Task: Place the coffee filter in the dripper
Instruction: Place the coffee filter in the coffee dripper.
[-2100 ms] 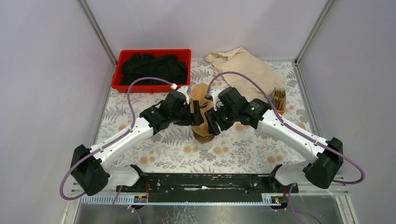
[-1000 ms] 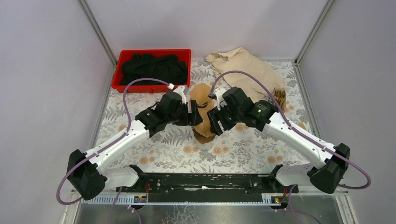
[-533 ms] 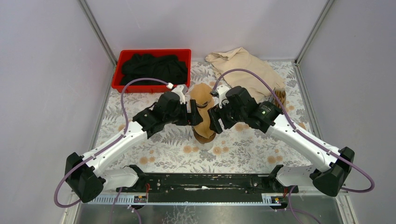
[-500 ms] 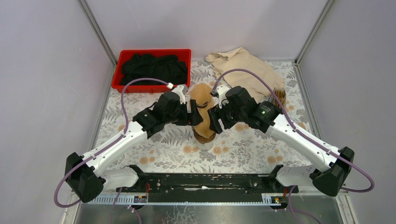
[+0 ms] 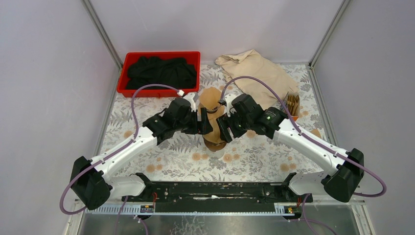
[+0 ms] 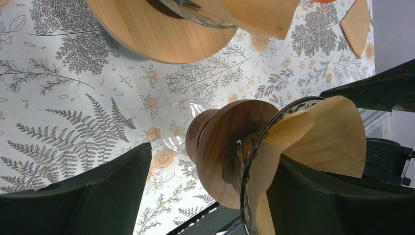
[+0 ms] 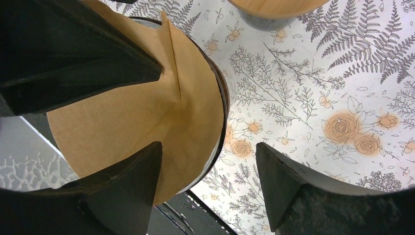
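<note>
Loosely, coffee filter (image 7: pixel 132 112) inside dripper (image 6: pixel 215 147)

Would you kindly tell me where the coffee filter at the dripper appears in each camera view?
Top external: the coffee filter is at centre, between the two arm ends and partly hidden by them.
Left wrist: right of centre, fanning out past the glass rim.
Right wrist: left half, filling the rim.
Shared landmark: the dripper that holds it.
</note>
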Available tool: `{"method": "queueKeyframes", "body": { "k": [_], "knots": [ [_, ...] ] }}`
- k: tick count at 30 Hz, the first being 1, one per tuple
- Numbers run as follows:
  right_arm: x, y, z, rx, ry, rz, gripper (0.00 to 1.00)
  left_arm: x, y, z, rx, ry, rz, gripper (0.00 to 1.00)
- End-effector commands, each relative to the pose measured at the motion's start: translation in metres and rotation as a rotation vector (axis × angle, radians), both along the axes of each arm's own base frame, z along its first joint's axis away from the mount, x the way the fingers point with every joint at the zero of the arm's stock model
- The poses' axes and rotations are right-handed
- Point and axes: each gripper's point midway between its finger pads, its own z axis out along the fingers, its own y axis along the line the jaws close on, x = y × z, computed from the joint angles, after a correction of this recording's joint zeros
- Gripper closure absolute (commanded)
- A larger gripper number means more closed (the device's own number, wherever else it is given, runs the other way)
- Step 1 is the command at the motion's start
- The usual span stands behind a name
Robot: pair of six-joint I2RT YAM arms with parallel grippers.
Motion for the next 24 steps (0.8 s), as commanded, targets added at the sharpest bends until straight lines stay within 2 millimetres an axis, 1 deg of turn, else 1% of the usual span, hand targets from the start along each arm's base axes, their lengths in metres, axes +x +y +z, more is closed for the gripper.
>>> {"method": "queueKeyframes", "body": {
  "k": [1, 8, 12, 17, 24],
  "knots": [
    [0.005, 0.006, 0.008, 0.024, -0.027, -0.009, 0.23, 0.004, -0.003, 0.002, -0.013, -0.030, -0.023, 0.13],
    [0.002, 0.010, 0.034, 0.092, -0.060, 0.004, 0.23, 0.006, -0.002, 0.013, -0.023, -0.062, -0.020, 0.12],
    [0.002, 0.012, 0.049, 0.144, -0.095, 0.005, 0.22, 0.004, -0.003, 0.011, -0.026, -0.058, -0.030, 0.12],
    [0.006, 0.010, 0.055, 0.181, -0.141, -0.026, 0.21, 0.004, -0.005, 0.013, -0.038, -0.062, -0.039, 0.12],
    [0.013, 0.009, 0.051, 0.180, -0.164, -0.053, 0.21, 0.005, -0.006, 0.025, -0.075, -0.104, -0.034, 0.10]
  ]
}}
